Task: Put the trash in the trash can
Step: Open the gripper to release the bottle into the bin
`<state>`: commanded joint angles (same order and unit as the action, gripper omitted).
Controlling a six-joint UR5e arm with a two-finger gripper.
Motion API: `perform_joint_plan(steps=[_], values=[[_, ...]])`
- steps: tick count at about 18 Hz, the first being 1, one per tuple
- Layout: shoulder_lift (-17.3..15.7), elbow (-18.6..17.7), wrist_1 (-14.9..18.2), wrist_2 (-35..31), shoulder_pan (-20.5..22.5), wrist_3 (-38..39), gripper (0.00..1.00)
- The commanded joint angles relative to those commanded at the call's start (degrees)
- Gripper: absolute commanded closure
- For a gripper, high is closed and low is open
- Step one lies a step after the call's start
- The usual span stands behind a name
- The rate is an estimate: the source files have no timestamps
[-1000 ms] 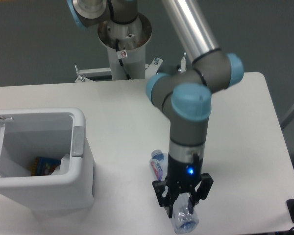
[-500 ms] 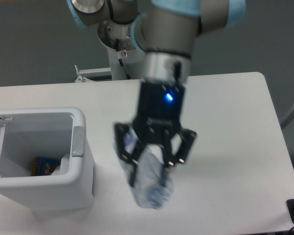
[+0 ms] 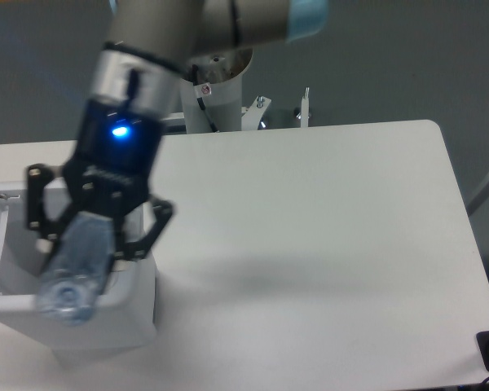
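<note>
Flat white rectangular table [image 3: 326, 244] fills most of the view. Grey UR5e arm [image 3: 159, 49] with a lit blue indicator reaches in from the top, blurred. Boxy white plastic trash can [image 3: 106, 318] sits at the table's left edge, lid open, largely hidden behind the arm. Black two-finger gripper [image 3: 85, 244] hangs over the can's opening, jaws closed part-way around the clear plastic bottle [image 3: 73, 273], which tilts base-end down toward the camera above the can's front rim.

Even, soft light; tool [image 3: 85, 236] and bottle [image 3: 73, 273] motion-blurred; faint shadow on table [image 3: 326, 244]
</note>
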<state>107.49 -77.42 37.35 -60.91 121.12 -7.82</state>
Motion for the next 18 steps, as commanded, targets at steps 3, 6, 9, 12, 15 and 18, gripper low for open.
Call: perform_joint_plan(steps=[3, 6, 9, 12, 15, 18], values=[[0.0, -1.2, 0.0, 0.1, -0.6, -0.3, 0.36], [-0.3, -0.9, 0.1, 0.0, -0.5, -0.7, 0.0], [-0.9, -0.4, 0.1, -0.2, 0.4, -0.5, 0.0], [-1.8, -0.5, 0.2, -0.2, 6.7, -0.7, 0.0], [-2.3, -0.4, 0.5, -4.9, 12.4, -1.0, 0.0], [-2.0, -1.5, 1.0, -11.0, 16.1, -6.2, 0.0]])
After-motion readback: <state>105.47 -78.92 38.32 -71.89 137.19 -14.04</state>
